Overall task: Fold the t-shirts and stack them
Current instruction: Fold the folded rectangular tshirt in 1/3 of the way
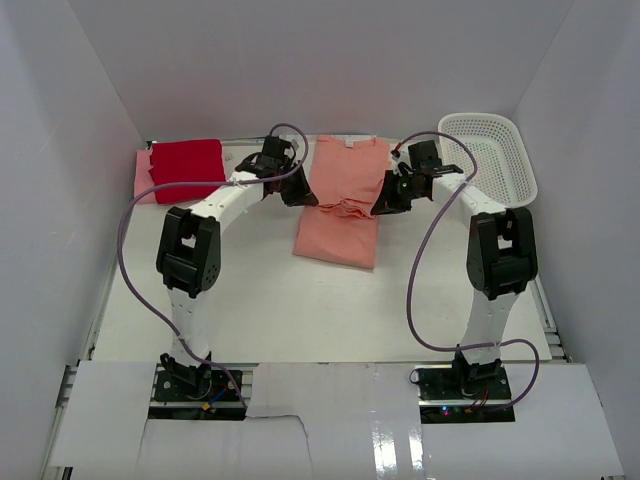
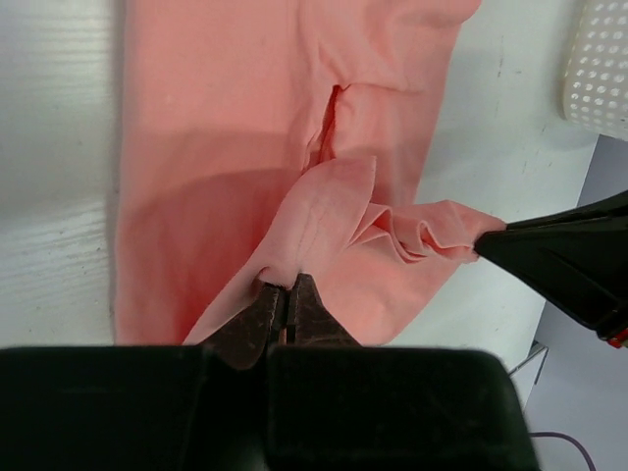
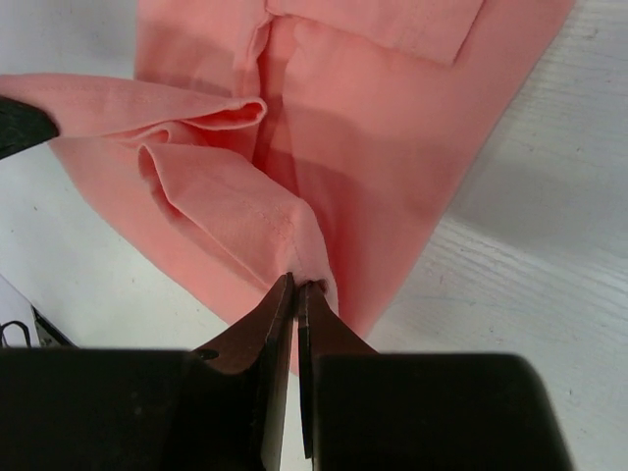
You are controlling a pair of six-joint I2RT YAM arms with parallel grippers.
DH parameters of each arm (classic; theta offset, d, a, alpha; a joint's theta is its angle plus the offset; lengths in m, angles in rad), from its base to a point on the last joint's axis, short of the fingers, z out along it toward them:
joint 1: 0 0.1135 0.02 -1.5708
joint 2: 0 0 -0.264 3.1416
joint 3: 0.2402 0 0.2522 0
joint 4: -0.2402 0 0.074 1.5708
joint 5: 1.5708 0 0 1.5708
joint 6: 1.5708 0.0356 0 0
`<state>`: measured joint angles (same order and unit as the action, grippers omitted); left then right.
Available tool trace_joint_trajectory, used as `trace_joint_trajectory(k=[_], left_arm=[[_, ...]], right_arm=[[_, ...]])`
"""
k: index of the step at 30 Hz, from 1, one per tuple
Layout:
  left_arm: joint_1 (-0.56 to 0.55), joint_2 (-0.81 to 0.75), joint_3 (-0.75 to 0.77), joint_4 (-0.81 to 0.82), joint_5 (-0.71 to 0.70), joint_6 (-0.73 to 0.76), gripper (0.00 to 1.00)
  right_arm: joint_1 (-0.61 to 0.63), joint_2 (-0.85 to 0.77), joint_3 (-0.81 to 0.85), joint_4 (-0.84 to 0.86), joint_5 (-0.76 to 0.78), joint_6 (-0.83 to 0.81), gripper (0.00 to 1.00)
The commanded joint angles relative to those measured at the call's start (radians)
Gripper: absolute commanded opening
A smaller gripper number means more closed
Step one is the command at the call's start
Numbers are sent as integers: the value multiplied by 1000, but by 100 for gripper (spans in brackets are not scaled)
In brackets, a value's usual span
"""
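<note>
Tightly in left tool [image 2: 287, 290], right tool [image 3: 297, 286]: pink t-shirt [image 1: 338, 236] fold.

Left gripper [image 2: 287, 294] & right gripper [image 3: 299, 287] out fwd, tips angled toward each other, both jaws closed.

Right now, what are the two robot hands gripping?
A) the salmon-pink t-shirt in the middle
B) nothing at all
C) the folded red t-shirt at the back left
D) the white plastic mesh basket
A: the left hand and the right hand are each pinched shut on an edge of the salmon-pink cotton t-shirt, with the fabric bunched between them.
</note>
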<state>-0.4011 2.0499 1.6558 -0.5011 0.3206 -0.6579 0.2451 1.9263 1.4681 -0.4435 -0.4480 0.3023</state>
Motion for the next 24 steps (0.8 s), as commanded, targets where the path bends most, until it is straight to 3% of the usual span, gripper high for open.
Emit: trace_joint_trajectory(k=[1,20,23,24], left_arm=[[8,1,78,16,-14,20,0],[19,144,226,-1,12,24,0],[22,182,254,3,8,24,5],[24,190,259,3,9,24,12]], right_arm=[[-10,14,58,26,-11,-20,8],[-35,112,143,51,-11,-11,8],[-40,146,167,51,-3,-9,8],[-41,161,176,51,-4,-9,8]])
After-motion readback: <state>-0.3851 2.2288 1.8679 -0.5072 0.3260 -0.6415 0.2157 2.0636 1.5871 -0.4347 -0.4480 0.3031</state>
